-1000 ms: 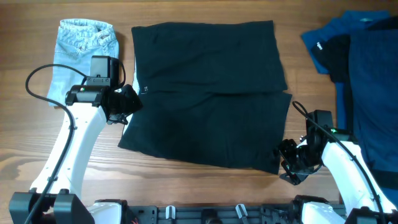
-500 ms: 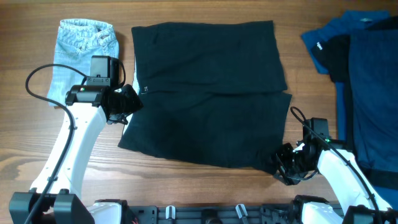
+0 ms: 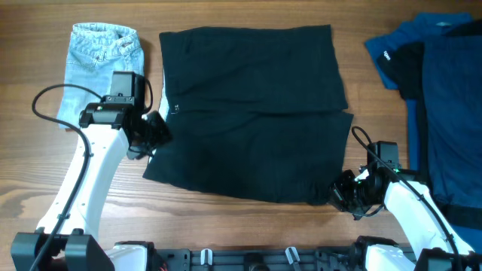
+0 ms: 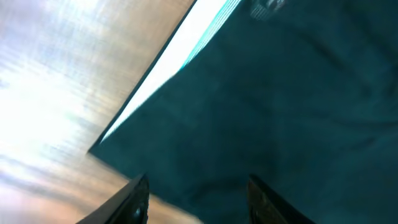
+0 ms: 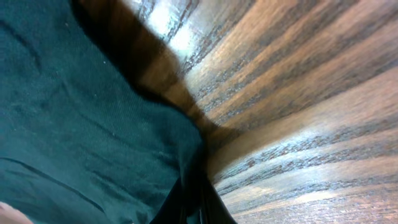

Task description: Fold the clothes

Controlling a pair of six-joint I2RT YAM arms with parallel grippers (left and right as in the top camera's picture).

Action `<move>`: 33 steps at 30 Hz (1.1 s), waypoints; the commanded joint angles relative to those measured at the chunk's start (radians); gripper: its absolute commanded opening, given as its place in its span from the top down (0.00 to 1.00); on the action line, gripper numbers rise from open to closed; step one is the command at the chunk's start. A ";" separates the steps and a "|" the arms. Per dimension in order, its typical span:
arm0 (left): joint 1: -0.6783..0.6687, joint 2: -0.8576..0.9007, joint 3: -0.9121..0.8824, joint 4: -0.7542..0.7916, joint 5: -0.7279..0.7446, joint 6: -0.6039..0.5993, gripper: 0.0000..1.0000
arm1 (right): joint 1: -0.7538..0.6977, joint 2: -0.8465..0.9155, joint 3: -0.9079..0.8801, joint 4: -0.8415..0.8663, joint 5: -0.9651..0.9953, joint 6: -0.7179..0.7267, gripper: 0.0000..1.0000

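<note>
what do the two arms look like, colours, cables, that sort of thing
The left arm and right arm both have smooth white tubular links ending in black wrist hardware. A boxy black camera block sits on the left wrist. A thin black cable loops out beside the left wrist, and a second thin cable arcs over the right wrist.

One black shorts [image 3: 248, 113], one denim piece [image 3: 102, 56], blue heap [image 3: 444, 90] perhaps two garments.

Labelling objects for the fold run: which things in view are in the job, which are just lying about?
In the job: black shorts; right hand, shut on their near corner; left hand, open at their left edge.
Lying about: light-blue denim; dark blue clothes, both untouched.
</note>
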State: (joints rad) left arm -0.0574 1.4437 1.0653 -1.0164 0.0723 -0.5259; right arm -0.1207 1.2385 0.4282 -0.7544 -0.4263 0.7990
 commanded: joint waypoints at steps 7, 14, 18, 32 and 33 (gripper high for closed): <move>-0.003 0.009 -0.081 -0.103 -0.050 -0.146 0.51 | 0.000 -0.005 -0.008 0.010 -0.001 -0.041 0.96; 0.005 0.010 -0.259 0.132 -0.051 -0.246 0.49 | 0.000 -0.005 -0.008 0.022 -0.001 -0.076 0.96; 0.005 0.010 -0.267 0.149 -0.090 -0.290 0.48 | 0.000 -0.005 -0.008 0.028 -0.002 -0.092 0.96; 0.019 0.010 -0.361 0.207 -0.130 -0.455 0.42 | 0.000 -0.005 -0.008 0.039 -0.002 -0.093 0.95; 0.019 0.010 -0.369 0.219 -0.130 -0.455 0.40 | 0.000 -0.005 -0.008 0.039 -0.001 -0.093 0.95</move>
State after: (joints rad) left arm -0.0456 1.4494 0.7181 -0.8162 -0.0368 -0.9363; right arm -0.1207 1.2385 0.4274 -0.7227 -0.4263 0.7197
